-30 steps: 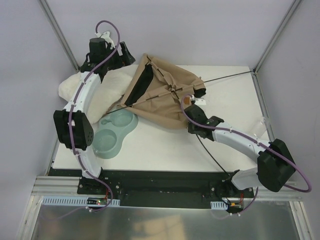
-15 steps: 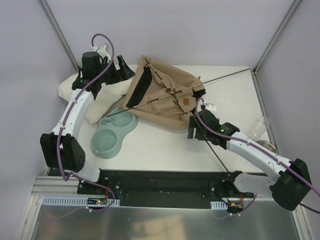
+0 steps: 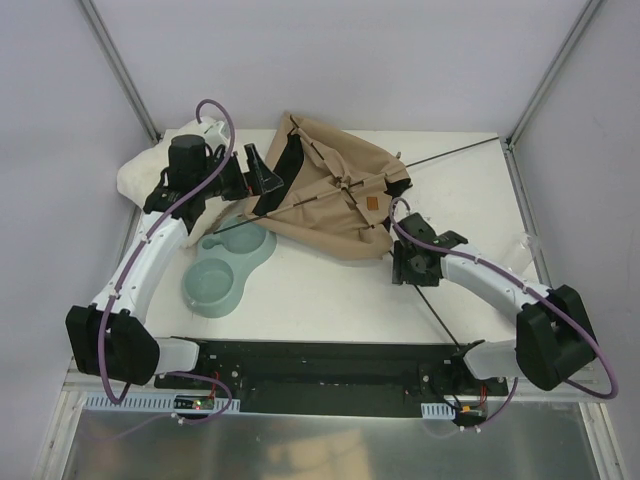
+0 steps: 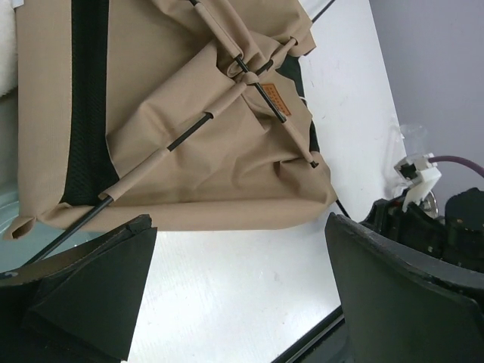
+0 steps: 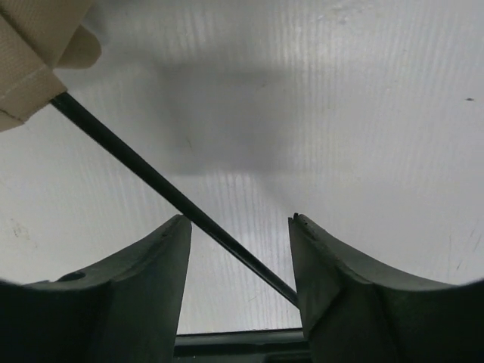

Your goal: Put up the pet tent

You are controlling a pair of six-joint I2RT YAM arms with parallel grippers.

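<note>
1. While the tent lies crumpled at the far middle of the table, its brown label carries writing too small to read.
2. The left gripper hovers by the tent's edge, jaws spread and holding nothing.
3. The right gripper is spread astride a black pole.

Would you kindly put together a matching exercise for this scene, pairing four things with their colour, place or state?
Things:
1. pet tent
2. double bowl
3. fluffy cushion
4. right pincer

Descriptions:
A. pale green, with two round hollows
B. open, with a thin black pole running between its jaws
C. tan, crumpled and not yet standing
D. white, at the far left corner

Pairs: 1-C, 2-A, 3-D, 4-B
</note>
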